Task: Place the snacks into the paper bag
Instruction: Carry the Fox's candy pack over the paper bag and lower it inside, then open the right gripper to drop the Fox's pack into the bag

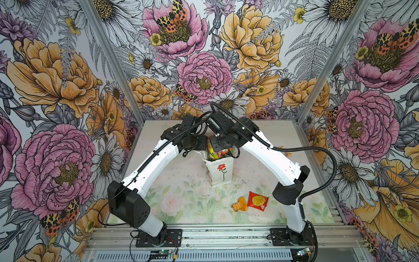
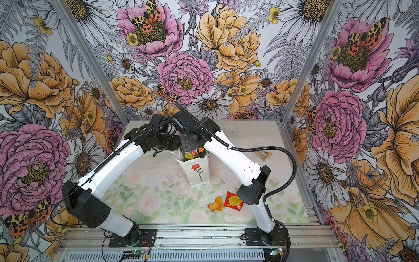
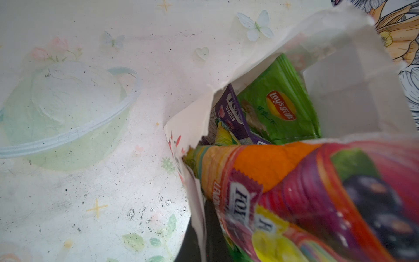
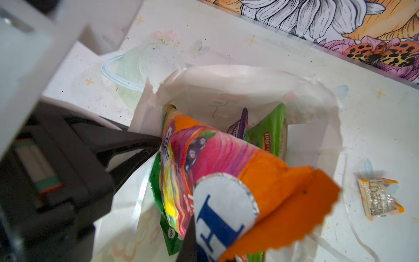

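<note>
Packet (image 4: 215,154), magenta and orange, pinched by the right gripper (image 4: 213,247), points lengthwise down into the paper bag (image 4: 249,74) directly below, whose rim the left gripper (image 4: 156,145) clamps.

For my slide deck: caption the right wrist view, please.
Right gripper holds a magenta-orange snack packet in the paper bag's mouth; left gripper pinches the bag's rim.
</note>
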`<state>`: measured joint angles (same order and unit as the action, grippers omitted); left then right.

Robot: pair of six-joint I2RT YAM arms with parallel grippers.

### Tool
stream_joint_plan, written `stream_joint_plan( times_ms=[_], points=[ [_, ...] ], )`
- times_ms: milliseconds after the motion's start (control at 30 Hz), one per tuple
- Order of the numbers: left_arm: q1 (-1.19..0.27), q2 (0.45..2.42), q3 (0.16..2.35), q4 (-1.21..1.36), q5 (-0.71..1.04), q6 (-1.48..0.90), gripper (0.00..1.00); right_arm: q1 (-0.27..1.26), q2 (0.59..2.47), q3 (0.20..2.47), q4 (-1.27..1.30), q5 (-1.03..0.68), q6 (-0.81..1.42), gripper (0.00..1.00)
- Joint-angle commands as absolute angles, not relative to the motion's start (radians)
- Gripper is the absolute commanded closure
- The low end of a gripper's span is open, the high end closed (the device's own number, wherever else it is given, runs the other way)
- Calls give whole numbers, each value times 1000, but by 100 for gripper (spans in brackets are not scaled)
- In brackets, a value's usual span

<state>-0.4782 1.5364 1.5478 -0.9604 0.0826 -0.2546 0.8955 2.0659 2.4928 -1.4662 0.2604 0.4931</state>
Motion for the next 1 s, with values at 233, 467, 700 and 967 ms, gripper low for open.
stream_joint_plan(
  times_ms=[233,467,700,967],
  points=[
    [-479,1486,1548,-896,124,-256,100,881,2113,2528,-1464,202,519,100],
    [-479,1477,1544,-890,125,-256,100,828,2124,2519,-1467,229,543,100],
    [-480,1471,1539,-882,127,-258,100,811,2154,2521,-1439,179,544,100],
    [-479,1474,1538,-881,122,-262,100,799,2144,2499,-1437,175,550,99]
  ],
)
